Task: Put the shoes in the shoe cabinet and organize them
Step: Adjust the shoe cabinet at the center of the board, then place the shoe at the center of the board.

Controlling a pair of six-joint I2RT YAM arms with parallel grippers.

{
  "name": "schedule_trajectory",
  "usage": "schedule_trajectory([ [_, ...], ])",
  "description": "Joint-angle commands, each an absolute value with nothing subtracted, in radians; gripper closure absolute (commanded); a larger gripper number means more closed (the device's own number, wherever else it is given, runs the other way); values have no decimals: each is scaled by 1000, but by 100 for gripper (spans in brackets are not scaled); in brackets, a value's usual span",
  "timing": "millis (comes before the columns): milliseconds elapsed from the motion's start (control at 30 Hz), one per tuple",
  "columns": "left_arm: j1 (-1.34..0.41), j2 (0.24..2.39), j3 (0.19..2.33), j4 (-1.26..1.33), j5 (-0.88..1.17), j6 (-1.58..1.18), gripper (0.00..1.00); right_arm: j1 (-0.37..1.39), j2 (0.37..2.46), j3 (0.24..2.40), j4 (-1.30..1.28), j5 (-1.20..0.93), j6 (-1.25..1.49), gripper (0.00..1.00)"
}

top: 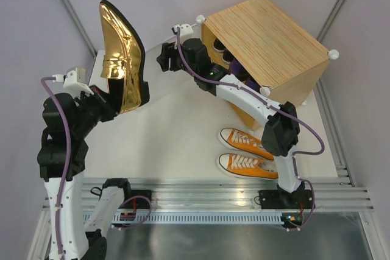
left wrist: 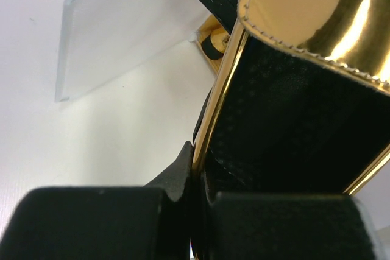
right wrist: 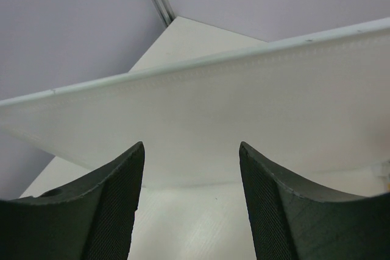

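My left gripper (top: 113, 98) holds a shiny gold pump (top: 123, 53) raised high over the table's left side, sole edge toward the camera. In the left wrist view the fingers (left wrist: 177, 175) are shut on the pump's gold rim (left wrist: 216, 114). The wooden shoe cabinet (top: 268, 38) stands at the back right, with dark shoes (top: 223, 47) showing in its opening. Two orange sneakers (top: 246, 153) lie side by side on the table in front of it. My right gripper (top: 163, 58) hovers left of the cabinet, open and empty (right wrist: 192, 153), facing the white translucent panel door (right wrist: 231, 108).
The white panel (left wrist: 122, 28) also shows in the left wrist view, standing on the white tabletop (top: 183, 126). Grey walls close in the back and sides. A metal rail (top: 213, 196) runs along the near edge by the arm bases.
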State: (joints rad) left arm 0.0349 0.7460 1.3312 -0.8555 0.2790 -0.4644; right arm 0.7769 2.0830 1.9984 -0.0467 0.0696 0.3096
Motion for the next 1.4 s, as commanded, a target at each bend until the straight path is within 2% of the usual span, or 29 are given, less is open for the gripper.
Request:
schedule_trajectory([
  [0, 31, 744, 1321, -618, 431, -442, 98, 755, 1907, 1958, -98, 110, 252, 32],
  [133, 31, 794, 1321, -563, 572, -434, 98, 687, 1792, 1988, -236, 141, 259, 32],
  [367, -34, 903, 1252, -537, 588, -331, 98, 533, 1481, 1853, -262, 264, 258, 30],
  [600, -251, 1064, 1203, -669, 340, -166, 98, 469, 1165, 1651, -278, 373, 259, 29],
  [733, -278, 1129, 1184, -732, 220, -160, 98, 471, 1008, 1556, -287, 503, 256, 28],
  [933, -360, 1360, 1278, -873, 35, -91, 98, 469, 902, 1493, -308, 526, 287, 28],
  [1200, -492, 1627, 1419, -907, -245, -9, 98, 469, 782, 1327, -344, 525, 298, 28],
  [1367, -497, 1755, 1486, -855, -209, 40, 98, 471, 730, 1267, -359, 523, 284, 29],
])
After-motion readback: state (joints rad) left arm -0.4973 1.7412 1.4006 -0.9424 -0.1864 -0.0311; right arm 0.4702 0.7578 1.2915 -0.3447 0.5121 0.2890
